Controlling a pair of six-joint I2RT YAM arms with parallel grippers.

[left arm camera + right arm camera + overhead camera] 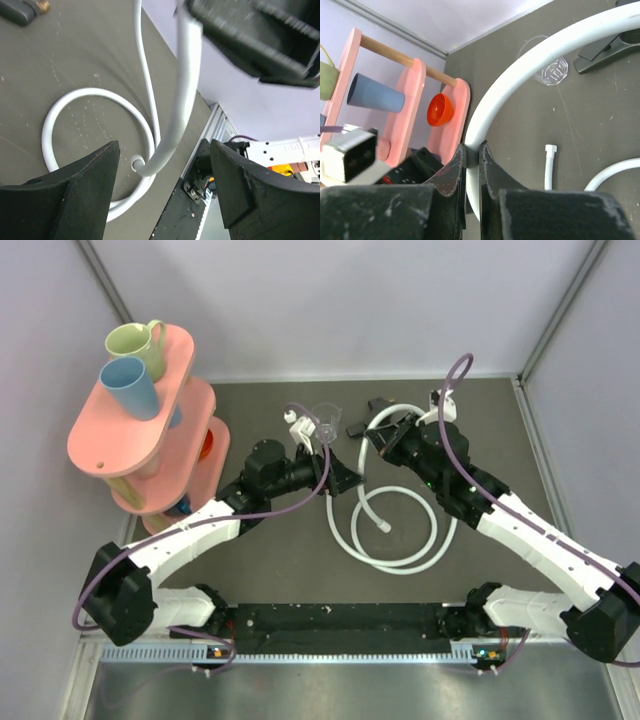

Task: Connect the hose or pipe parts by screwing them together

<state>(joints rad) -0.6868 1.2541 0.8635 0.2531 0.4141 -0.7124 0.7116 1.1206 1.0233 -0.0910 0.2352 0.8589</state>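
Note:
The white hose [400, 540] lies in loops on the dark mat. One stretch of it is lifted, and my right gripper [472, 147] is shut on that stretch [520, 70]; from above this gripper [380, 438] sits over the loops' far side. My left gripper [164, 150] is open, just left of the loops in the top view [345, 480]. Through its gap I see the hose end [136, 162] hanging in the air, untouched. Another white end connector [550, 150] lies on the mat. The black fitting [605, 50] with a brass tip [25, 10] rests beyond the hose.
A clear plastic cup [325, 425] stands near the fitting. A pink rack [140, 435] at the left holds a green mug [140, 345], a blue cup [130, 385] and an orange bowl [440, 109]. Walls close in the mat on three sides.

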